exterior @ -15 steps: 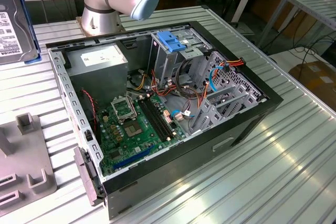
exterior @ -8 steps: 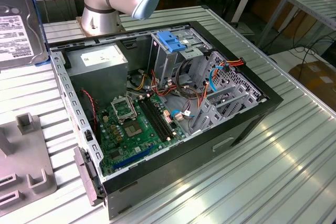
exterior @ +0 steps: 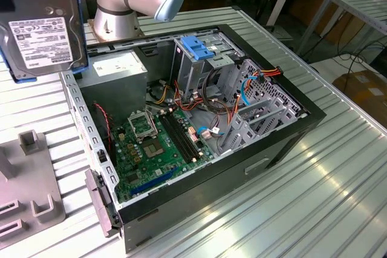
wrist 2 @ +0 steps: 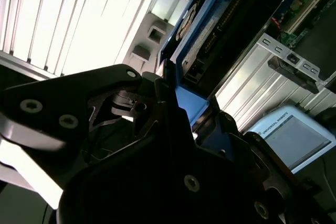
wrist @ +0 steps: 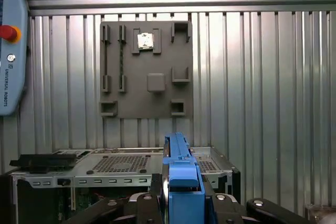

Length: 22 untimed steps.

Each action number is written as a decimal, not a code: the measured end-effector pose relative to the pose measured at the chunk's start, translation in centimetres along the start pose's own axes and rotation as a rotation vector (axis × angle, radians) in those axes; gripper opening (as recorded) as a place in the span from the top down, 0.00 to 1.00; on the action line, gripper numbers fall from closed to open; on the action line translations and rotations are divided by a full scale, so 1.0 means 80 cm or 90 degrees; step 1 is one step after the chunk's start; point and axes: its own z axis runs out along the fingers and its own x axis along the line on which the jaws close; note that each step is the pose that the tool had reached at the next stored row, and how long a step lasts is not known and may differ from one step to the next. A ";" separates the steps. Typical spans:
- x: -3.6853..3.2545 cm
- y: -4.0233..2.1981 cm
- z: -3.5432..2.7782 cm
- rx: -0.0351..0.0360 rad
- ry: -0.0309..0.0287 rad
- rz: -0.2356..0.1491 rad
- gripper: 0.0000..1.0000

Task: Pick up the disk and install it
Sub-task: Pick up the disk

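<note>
End effector (wrist: pixel 181 199) clamped on the disk (exterior: pixel 42 23), exterior view's left of open computer case (exterior: pixel 284 144); inside it motherboard (exterior: pixel 151 149), drive cage (exterior: pixel 193 67), cables (exterior: pixel 269 72).

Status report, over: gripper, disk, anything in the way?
Gripper shut on disk. Disk held outside the computer case. Cables lie beside the drive cage.

White label on the disk (exterior: pixel 41 25) — lettering on the teach pendant (wrist: pixel 9 51).

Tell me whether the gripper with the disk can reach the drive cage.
Probably yes: the gripper holds the disk, the case lies open, the drive cage uncovered; cables crowd beside it.
</note>
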 end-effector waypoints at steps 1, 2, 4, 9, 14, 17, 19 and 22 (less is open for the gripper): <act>-0.0001 -0.0058 0.0002 0.0000 0.0000 0.000 0.63; -0.0002 -0.0151 0.0004 -0.0001 0.0001 0.000 0.63; -0.0003 -0.0266 0.0009 0.0000 0.0000 0.000 0.63; -0.0004 -0.0587 0.0017 -0.0001 0.0001 0.000 0.63; 0.0126 -0.0701 0.0035 0.0006 0.0000 0.000 0.63; 0.0141 -0.0886 0.0058 0.0009 0.0001 0.000 0.63; 0.0140 -0.1006 0.0073 0.0010 0.0001 0.000 0.63; 0.0138 -0.1175 0.0096 0.0012 0.0001 0.000 0.63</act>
